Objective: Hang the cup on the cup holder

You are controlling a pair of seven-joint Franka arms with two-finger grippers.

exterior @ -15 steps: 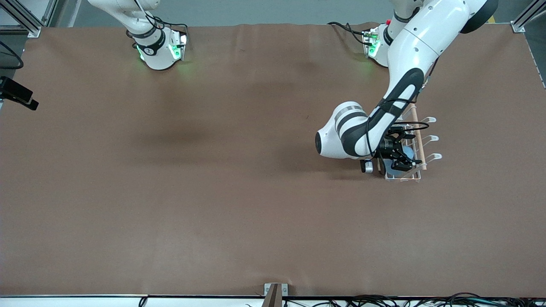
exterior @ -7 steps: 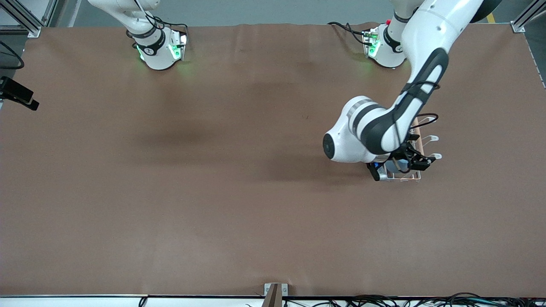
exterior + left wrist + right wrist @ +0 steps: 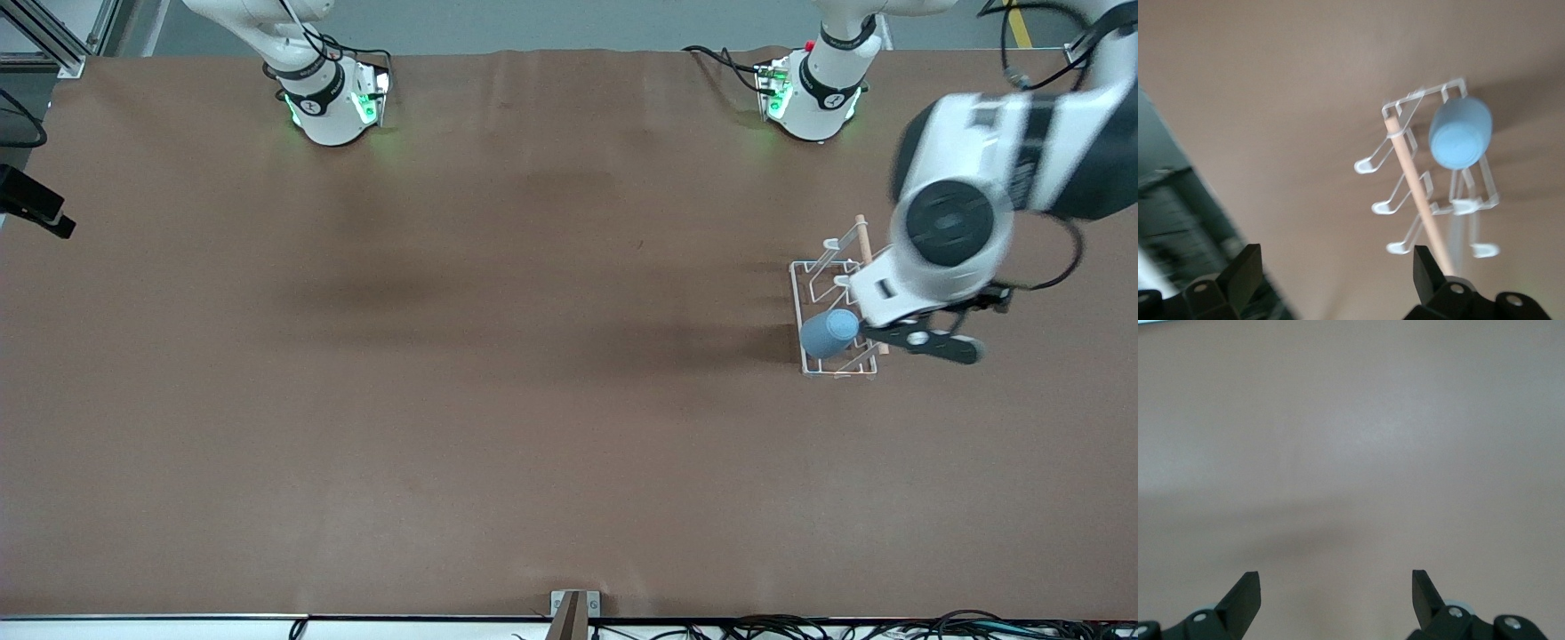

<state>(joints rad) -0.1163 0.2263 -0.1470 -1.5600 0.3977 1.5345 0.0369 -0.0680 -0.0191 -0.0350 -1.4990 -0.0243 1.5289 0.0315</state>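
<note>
The light blue cup (image 3: pixel 829 332) (image 3: pixel 1460 131) hangs tilted on a prong of the white wire cup holder (image 3: pixel 813 267) (image 3: pixel 1401 107), at the holder's end nearer to the front camera. A wooden rod (image 3: pixel 862 236) (image 3: pixel 1411 167) runs along the holder's top. My left gripper (image 3: pixel 933 342) (image 3: pixel 1336 257) is raised over the table beside the holder, open and holding nothing, clear of the cup. My right gripper (image 3: pixel 1336 580) is open over bare table; the right arm waits by its base.
The brown table cloth (image 3: pixel 498 356) spreads wide around the holder. The left arm's blurred white wrist (image 3: pixel 951 231) hangs above the holder's side toward the left arm's end. Cables (image 3: pixel 800 627) line the table's front edge.
My left arm has lifted off the holder and swung toward its own end of the table. The cup stays on its prong and now shows uncovered. The right arm has not moved.
</note>
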